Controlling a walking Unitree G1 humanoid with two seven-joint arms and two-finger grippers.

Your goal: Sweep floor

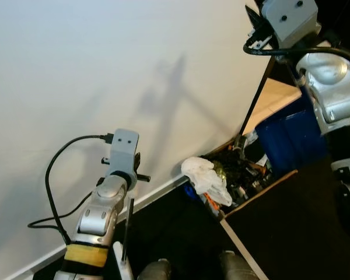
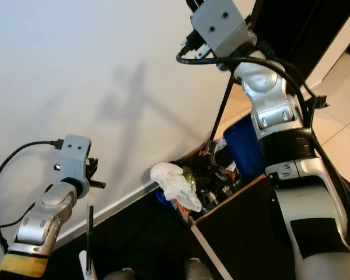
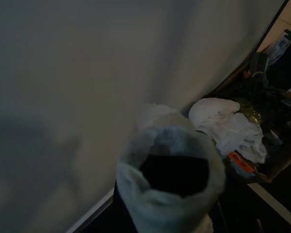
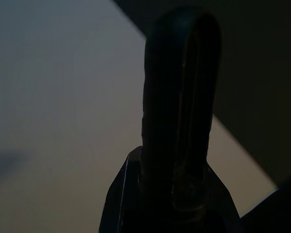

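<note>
While black broom handle (image 4: 179, 111) is clamped between right gripper (image 4: 177, 194) jaws, white dustpan handle (image 3: 172, 179) is gripped by left gripper (image 2: 88, 169); cardboard box of mixed things lies ahead, against white wall (image 1: 105, 64).

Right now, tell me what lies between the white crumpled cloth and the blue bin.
In the left eye view, a dark heap of mixed things lies in an open cardboard box between the white cloth and the blue bin, against the wall's base.

My left arm (image 1: 105, 213) is silver and rounded, with a yellow band near its base and a black cable looping into a grey wrist block. My right arm (image 2: 274, 105) is silver too, cabled in black.
</note>
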